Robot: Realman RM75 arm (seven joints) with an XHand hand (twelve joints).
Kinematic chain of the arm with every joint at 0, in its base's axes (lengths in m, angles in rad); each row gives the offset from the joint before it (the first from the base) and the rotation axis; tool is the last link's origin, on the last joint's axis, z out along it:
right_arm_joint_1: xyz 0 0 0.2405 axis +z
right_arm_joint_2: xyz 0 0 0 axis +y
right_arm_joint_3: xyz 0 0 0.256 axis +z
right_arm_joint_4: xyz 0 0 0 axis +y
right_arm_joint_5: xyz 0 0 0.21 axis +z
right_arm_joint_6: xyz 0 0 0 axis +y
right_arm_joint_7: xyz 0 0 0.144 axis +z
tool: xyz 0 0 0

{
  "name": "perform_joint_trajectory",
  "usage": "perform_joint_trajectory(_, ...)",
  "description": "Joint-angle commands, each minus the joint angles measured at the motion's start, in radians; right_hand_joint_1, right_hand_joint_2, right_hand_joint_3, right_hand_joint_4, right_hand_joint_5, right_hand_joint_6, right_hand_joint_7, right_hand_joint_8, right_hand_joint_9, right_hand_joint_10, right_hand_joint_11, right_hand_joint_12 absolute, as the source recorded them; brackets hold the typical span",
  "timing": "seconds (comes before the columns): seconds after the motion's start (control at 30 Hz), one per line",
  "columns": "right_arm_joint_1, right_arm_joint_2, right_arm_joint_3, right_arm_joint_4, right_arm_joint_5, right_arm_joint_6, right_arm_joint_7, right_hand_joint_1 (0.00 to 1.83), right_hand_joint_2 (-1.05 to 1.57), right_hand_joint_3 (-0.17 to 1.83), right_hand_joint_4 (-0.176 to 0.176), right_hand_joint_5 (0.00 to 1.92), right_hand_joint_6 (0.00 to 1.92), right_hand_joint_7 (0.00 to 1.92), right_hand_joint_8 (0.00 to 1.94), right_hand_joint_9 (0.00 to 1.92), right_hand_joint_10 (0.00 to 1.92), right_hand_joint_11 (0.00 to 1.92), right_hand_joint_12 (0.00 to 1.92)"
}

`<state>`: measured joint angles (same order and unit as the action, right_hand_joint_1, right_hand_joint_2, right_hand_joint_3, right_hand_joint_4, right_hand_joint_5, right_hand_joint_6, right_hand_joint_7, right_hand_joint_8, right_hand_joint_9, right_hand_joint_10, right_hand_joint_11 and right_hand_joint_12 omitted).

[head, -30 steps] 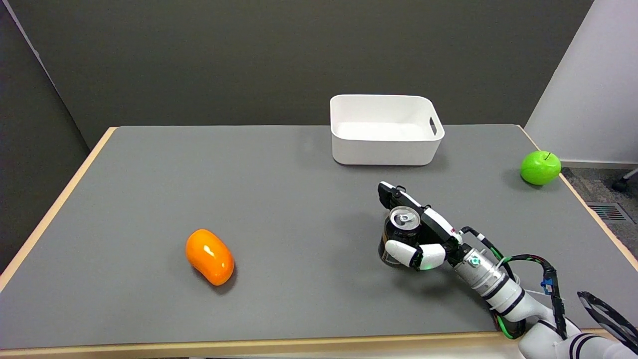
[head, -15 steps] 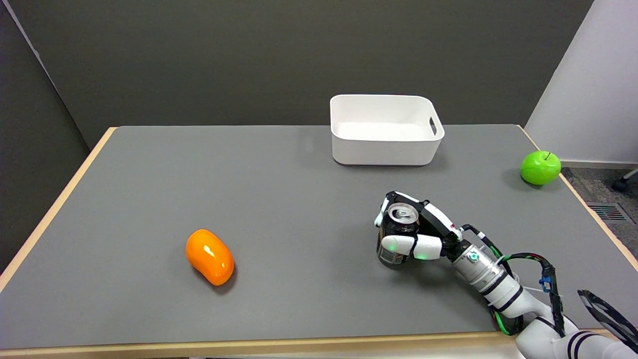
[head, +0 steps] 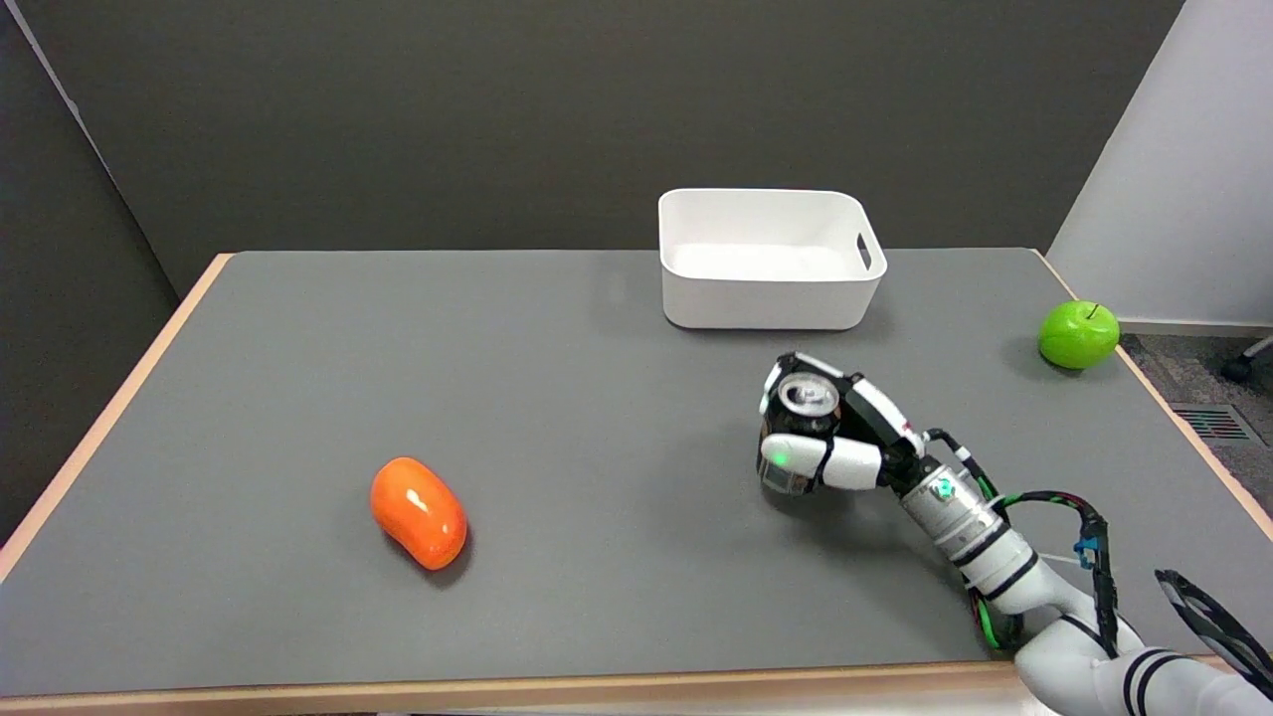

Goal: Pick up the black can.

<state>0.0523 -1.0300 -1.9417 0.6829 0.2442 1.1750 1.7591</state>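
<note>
While the black can [head: 802, 430] is being held upright just above the right half of the table [head: 298, 348], its silver top and pull tab facing up, the right hand [head: 830, 438] is wrapping round it: the thumb is pressing across the near side of the can's body and the other fingers [head: 796, 363] are curling round the far side and over the rim, so the hand is gripping the can and nothing else. The can's base is hanging just clear of the table; a shadow is lying beneath it on the grey surface. By the look of things the grasp is being made good and the lift is the step in hand. The next move is calling for a straight rise with the grip kept firm, so the smooth can is not slipping or tilting. Farther off, the white bin [head: 771, 259] is standing behind the can near the far edge, the green apple [head: 1077, 334] is resting at the right edge, and the orange fruit [head: 418, 512] is lying well apart to the left.
</note>
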Motion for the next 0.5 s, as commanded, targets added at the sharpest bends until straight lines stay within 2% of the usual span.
perform_joint_trajectory(0.03, 0.14, 0.015, 0.22, 0.299, 0.101, -0.324, -0.295, 1.28, 1.27, 0.19, -0.176, 0.48, 1.7, 0.57, 1.66, 0.5, 1.83, 0.26, 1.92)
perform_joint_trajectory(0.07, 0.187, 0.02, 0.212, 0.302, 0.116, -0.37, -0.328, 1.28, 1.21, 0.33, -0.176, 0.47, 1.72, 0.56, 1.68, 0.49, 1.85, 0.23, 1.92)
perform_joint_trajectory(0.27, 0.447, 0.01, 0.127, 0.248, 0.196, -0.609, -0.511, 1.29, 1.24, 0.21, -0.176, 0.5, 1.66, 0.6, 1.61, 0.53, 1.78, 0.31, 1.92)
perform_joint_trajectory(0.33, 0.534, -0.003, 0.086, 0.197, 0.22, -0.656, -0.567, 1.29, 1.26, 0.17, -0.176, 0.5, 1.65, 0.6, 1.61, 0.53, 1.77, 0.32, 1.92)
perform_joint_trajectory(0.43, 0.679, -0.039, 0.011, 0.056, 0.269, -0.704, -0.635, 1.28, 1.24, 0.26, -0.176, 0.48, 1.7, 0.56, 1.67, 0.5, 1.81, 0.27, 1.92)
perform_joint_trajectory(0.5, 0.763, -0.068, -0.03, -0.056, 0.297, -0.728, -0.676, 1.29, 1.26, 0.19, -0.176, 0.5, 1.66, 0.59, 1.62, 0.53, 1.77, 0.27, 1.92)
